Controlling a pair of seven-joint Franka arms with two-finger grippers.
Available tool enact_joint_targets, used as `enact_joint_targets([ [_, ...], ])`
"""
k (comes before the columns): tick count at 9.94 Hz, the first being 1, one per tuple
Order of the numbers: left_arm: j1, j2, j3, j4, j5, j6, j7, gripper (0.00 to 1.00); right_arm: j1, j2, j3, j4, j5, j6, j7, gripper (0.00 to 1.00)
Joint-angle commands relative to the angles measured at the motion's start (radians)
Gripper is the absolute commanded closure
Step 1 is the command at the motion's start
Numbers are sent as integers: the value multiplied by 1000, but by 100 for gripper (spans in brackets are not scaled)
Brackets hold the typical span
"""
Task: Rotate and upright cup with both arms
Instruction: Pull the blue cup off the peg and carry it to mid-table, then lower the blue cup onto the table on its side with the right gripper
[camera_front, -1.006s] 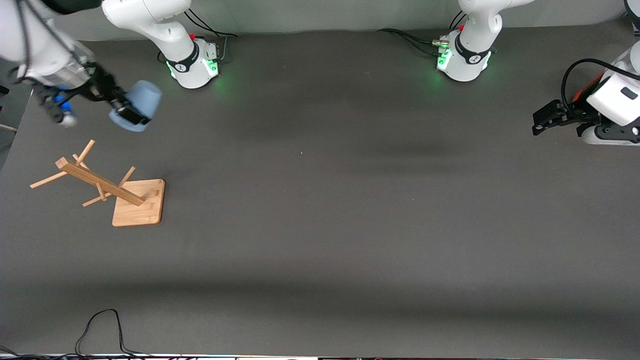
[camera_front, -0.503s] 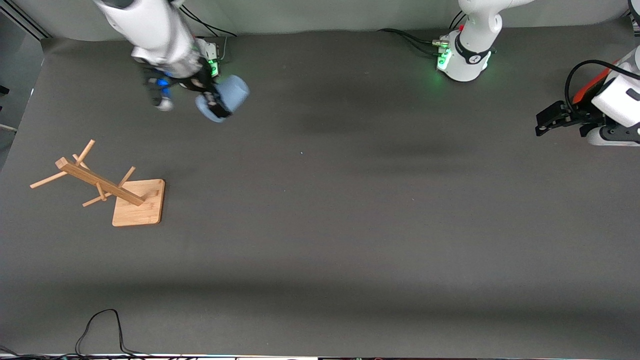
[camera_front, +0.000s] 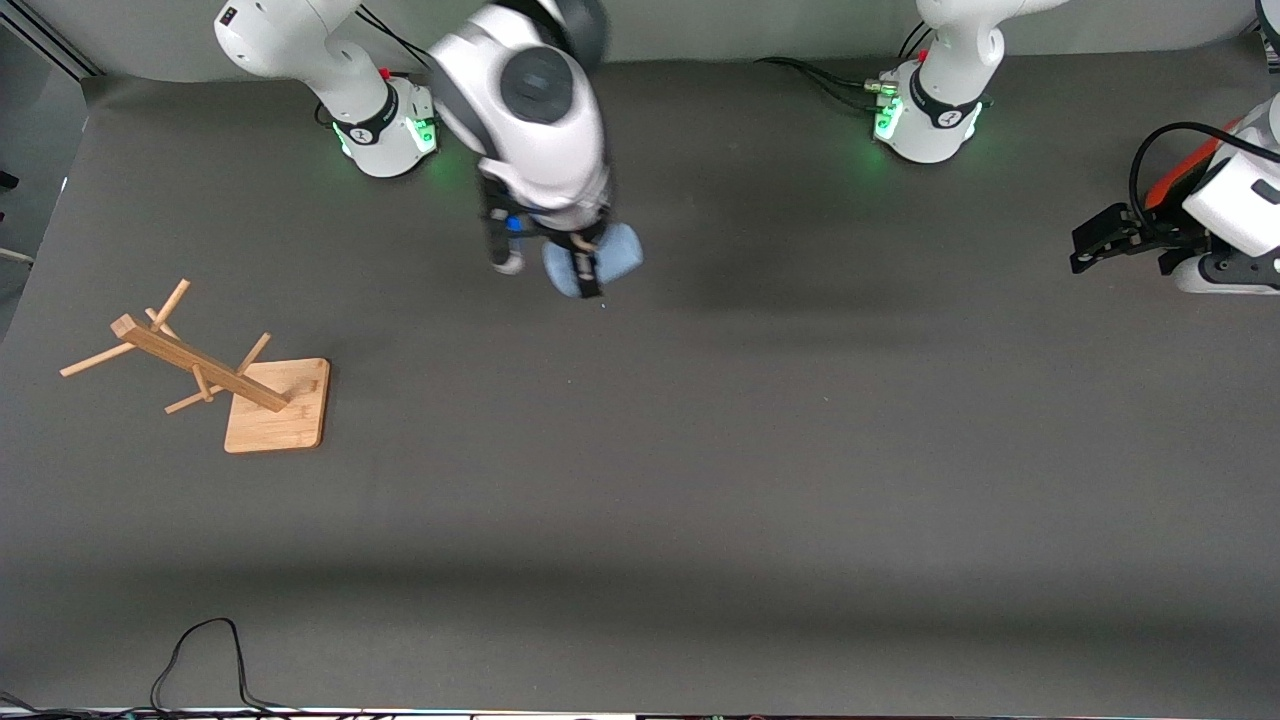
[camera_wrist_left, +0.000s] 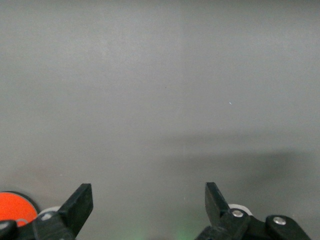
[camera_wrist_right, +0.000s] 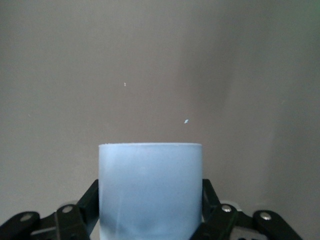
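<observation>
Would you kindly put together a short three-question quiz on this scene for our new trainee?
1. True or false: the right gripper is shut on the cup.
2. Multiple choice: the left gripper is
A. open with nothing between its fingers
B. shut on the cup
C. resting on the wooden rack
3. Fill the gap: the wooden rack stands toward the ____ arm's end of the table.

Key:
1. True; the right wrist view shows a finger on each side of the cup.
2. A; it waits at the left arm's end of the table.
3. right
</observation>
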Motion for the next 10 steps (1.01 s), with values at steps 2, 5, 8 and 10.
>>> enact_joint_targets([
  [2,5,6,-3,21,3,-20,-1,0,89,243,-16,177,6,46,182,57],
  [5,13,9,-3,21,2,-20,1,0,122,374,-15,217,1,105,281,57],
  [8,13,9,-5,21,0,-20,1,0,148,466,-16,240,-2,149,337,57],
  [10,13,9,-5,23,-1,-20,1,0,148,492,-16,243,-2,160,338,57],
])
